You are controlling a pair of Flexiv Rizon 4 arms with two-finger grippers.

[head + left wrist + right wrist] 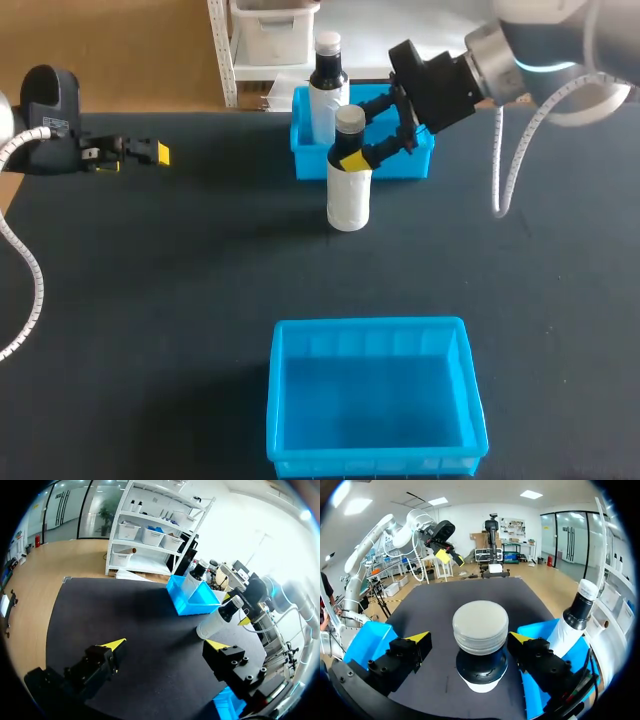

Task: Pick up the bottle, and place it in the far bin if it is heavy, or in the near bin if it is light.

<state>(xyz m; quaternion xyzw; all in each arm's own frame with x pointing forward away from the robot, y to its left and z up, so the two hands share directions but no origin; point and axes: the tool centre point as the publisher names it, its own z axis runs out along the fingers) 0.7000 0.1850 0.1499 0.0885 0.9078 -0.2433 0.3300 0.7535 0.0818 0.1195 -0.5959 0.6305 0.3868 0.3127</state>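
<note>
Currently upright on the tabletop [150,300], just in front of the far bin [415,165]: the bottle [348,200], white with a grey cap. Right gripper [469,639] spread wide around its neck, clasping nothing. Inside the far bin, 1 white-capped bottle [325,90]. Left gripper [166,645] well left of the far bin, spread, empty. Near bin [375,455] well in front.

The dark table [200,280] stretches wide. Toward its far side a spare bottle [325,85], white with a white cap, stands upright (inside the far bin [415,165], left end).
</note>
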